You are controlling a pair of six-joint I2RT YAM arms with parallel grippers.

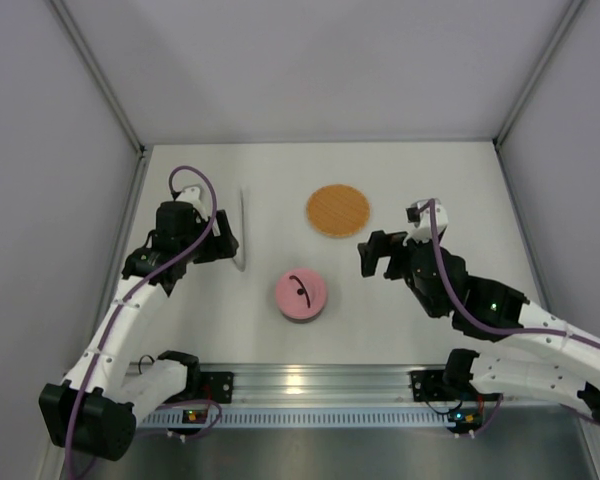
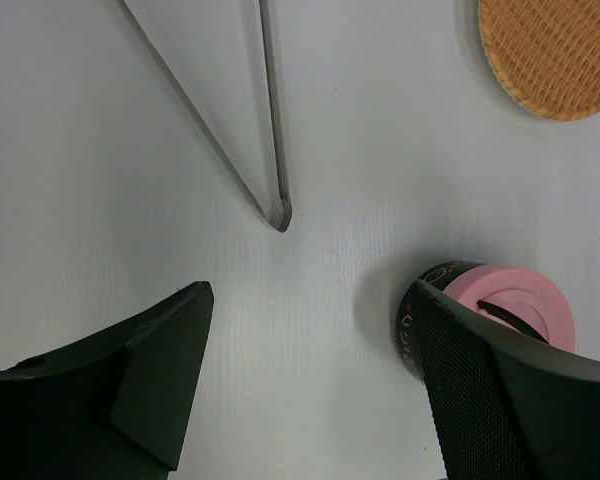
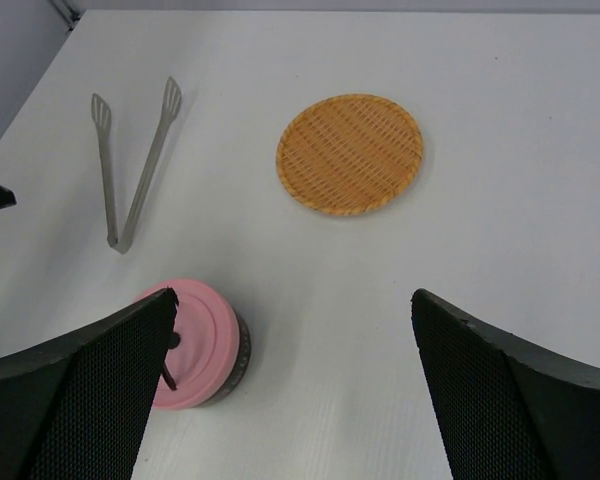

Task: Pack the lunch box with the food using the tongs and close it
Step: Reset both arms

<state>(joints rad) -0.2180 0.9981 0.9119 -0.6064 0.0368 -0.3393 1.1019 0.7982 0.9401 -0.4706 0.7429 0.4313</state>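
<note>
Your left gripper [image 1: 226, 240] and right gripper [image 1: 377, 252] both stand spread and empty. The plate [image 1: 338, 210] lies far centre. The lunch box [image 1: 301, 294], closed, sits near centre. The tongs [image 1: 242, 232] lie just beside your left gripper, long axis near-to-far, tips pointing at the far wall.

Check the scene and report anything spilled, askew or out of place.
Nothing stands out. The pink lid sits level on the lunch box, the tongs lie flat beside it, and the woven plate is bare. No loose food is in view, and nothing looks damaged.
</note>
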